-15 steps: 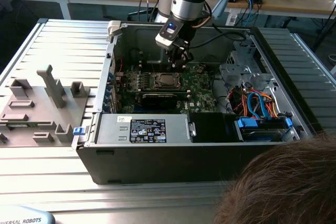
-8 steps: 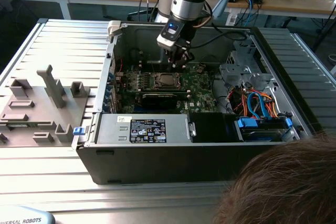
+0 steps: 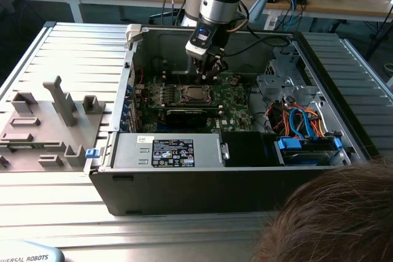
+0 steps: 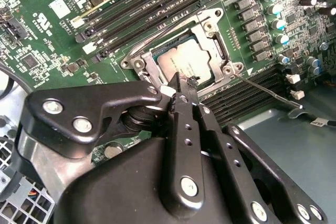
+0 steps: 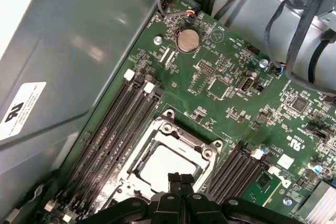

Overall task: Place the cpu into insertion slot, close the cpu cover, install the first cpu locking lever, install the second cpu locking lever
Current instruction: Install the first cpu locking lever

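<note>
Your gripper [image 4: 181,88] has its fingers [image 5: 180,179] pressed together, holding nothing, right at the edge of the cpu cover [image 4: 212,56]. The cpu [image 4: 181,61] sits in the insertion slot [image 5: 167,163] under that closed frame (just beyond the fingertips, on the green motherboard [image 5: 231,77]).

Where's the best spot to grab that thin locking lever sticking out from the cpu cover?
Take the locking lever by its bent free end, coming down from above: the thin wire leaves the cpu cover's corner and ends past the memory slots, probably over open space.
</note>
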